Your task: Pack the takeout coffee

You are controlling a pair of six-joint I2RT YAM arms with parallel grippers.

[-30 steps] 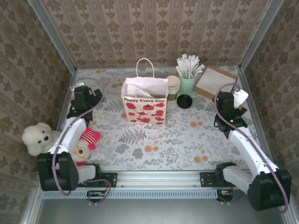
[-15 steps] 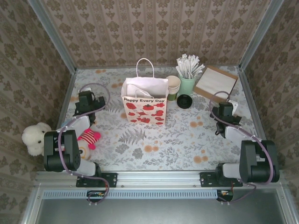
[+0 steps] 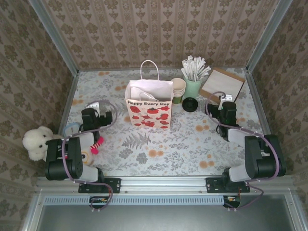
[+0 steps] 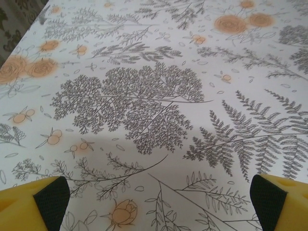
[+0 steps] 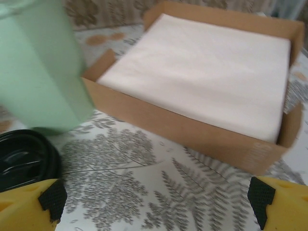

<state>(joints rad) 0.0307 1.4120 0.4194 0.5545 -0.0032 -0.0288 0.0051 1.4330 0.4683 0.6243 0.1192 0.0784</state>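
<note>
Black lid: flat on table (image 3: 159, 139), just in front of mint-green cup (image 3: 193, 87), right of paper bag (image 3: 149, 109). Left gripper (image 4: 158, 197): fingers spread wide, low over table. Right gripper (image 5: 156, 197): fingers spread wide, near black lid and napkin tray (image 5: 207, 77).

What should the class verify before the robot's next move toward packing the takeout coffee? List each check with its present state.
1. Lid on the takeout coffee: not ok, black lid on the table.
2. Paper bag upright, mouth open: ok.
3. Left gripper open: ok.
4. Right gripper open, nothing held: ok.
5. Room around the takeout coffee: not ok, the mint-green stirrer cup stands close beside it.
6. How full the takeout coffee is: cannot tell.
</note>
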